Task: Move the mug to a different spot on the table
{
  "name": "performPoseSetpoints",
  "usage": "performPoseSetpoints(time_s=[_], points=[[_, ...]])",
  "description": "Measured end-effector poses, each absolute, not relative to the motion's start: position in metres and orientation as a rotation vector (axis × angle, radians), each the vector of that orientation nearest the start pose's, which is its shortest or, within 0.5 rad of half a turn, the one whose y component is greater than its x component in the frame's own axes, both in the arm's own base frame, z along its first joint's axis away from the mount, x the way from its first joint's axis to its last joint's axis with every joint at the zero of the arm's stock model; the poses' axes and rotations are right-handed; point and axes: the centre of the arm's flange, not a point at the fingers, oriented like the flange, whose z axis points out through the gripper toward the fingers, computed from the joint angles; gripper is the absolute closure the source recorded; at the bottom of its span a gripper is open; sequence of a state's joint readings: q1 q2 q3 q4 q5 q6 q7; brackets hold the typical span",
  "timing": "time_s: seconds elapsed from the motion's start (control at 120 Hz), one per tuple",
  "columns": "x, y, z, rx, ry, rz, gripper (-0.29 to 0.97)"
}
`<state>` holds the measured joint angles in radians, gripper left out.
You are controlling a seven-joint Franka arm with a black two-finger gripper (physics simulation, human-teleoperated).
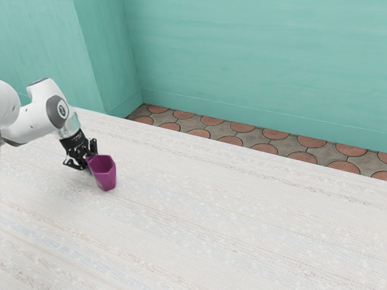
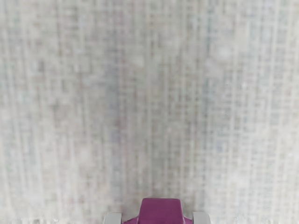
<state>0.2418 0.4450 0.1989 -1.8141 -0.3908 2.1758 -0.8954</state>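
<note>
The purple mug [image 1: 104,171] is tilted, gripped by the fingers [image 1: 77,162]. Pale table [image 1: 242,229] lies around it. The wrist view shows both fingertips [image 2: 112,218].

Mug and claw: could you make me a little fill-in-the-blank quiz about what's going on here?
1. The mug is ___ in colour.
2. The claw meets the mug from the exterior view's ___ side.
3. In the wrist view, the mug sits between the claw's two grey ___.
4. The number of mugs on the table is ___.
Missing words: purple; left; fingers; one.

There is one purple mug [image 1: 103,171], one black gripper [image 1: 83,161] on one arm [image 1: 41,116], and one table [image 1: 242,217]
</note>
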Motion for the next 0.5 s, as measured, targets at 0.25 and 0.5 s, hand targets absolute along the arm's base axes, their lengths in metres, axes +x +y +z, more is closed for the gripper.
performPoseSetpoints(time_s=[0.25, 0.5], points=[[0.564, 0.263, 0.309, -2.276, -2.563, 0.531, 0.67], [0.560, 0.241, 0.309, -2.269, -2.565, 0.770, 0.67]])
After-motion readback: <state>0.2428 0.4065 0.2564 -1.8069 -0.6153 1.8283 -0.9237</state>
